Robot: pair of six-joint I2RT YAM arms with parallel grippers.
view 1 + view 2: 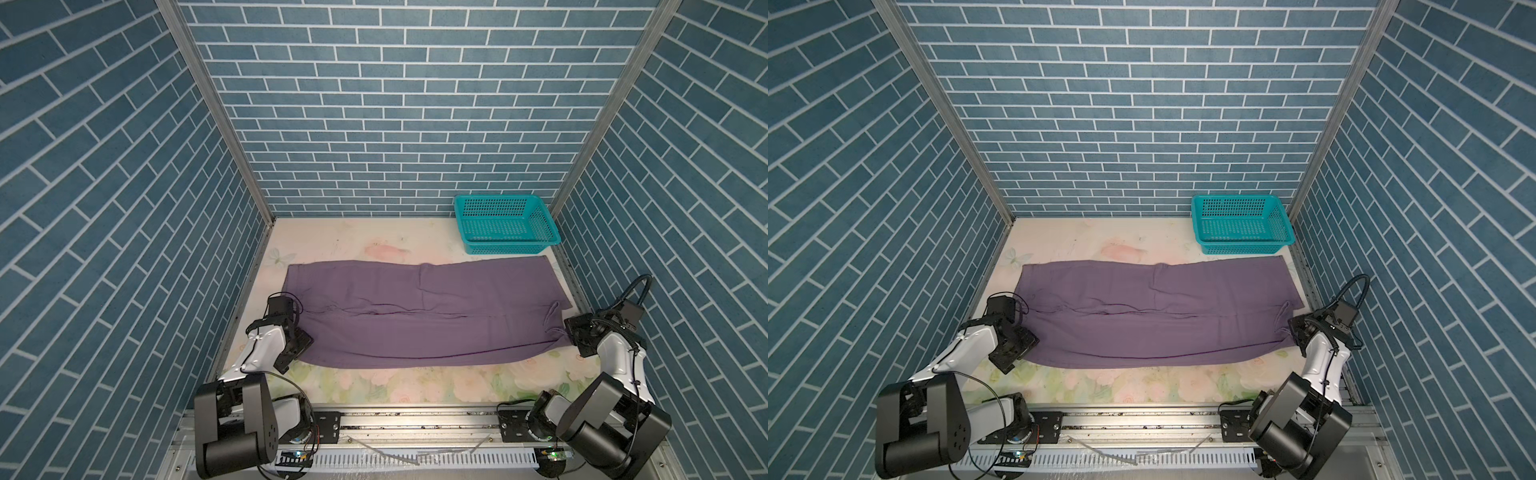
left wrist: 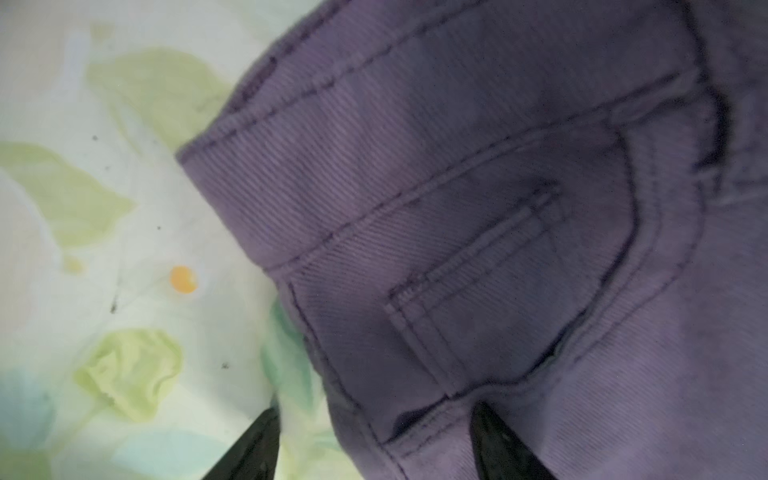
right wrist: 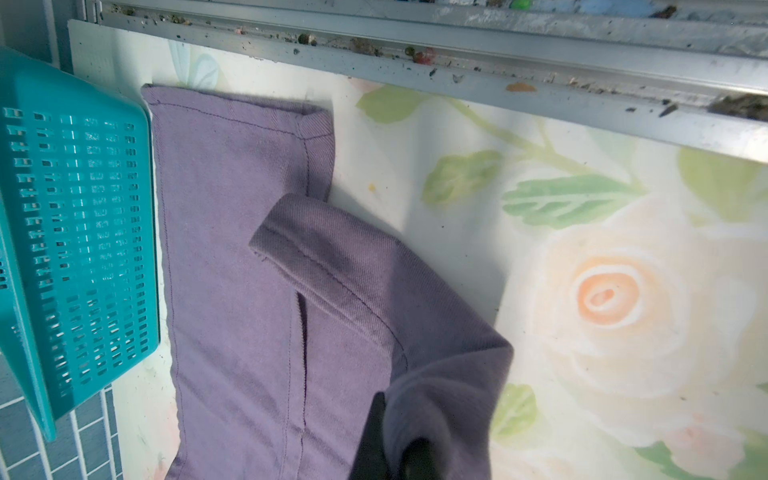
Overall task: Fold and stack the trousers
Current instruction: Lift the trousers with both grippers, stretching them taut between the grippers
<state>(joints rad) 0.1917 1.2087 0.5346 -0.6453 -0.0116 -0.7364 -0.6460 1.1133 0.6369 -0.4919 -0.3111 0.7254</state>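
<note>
The dusty-purple trousers (image 1: pixel 415 316) (image 1: pixel 1150 316) lie flat across the flowered table, doubled lengthwise, with the waist to the left and the leg hems to the right. My left gripper (image 1: pixel 297 347) (image 1: pixel 1019 345) (image 2: pixel 378 446) sits low at the near waist corner. It is open, and its two dark fingers (image 2: pixel 257 449) straddle the pocket corner of the trousers (image 2: pixel 457 249) without pinching it. My right gripper (image 1: pixel 571 332) (image 1: pixel 1293 330) (image 3: pixel 399 449) is shut on the near leg hem of the trousers (image 3: pixel 257 208), which bunches and lifts over the fingertips.
A teal mesh basket (image 1: pixel 507 248) (image 1: pixel 1241 248) (image 3: pixel 75 232) stands in the back right corner, just behind the far hem. Blue brick-pattern walls close in three sides. A metal rail (image 3: pixel 498 70) runs along the right table edge, close to my right gripper.
</note>
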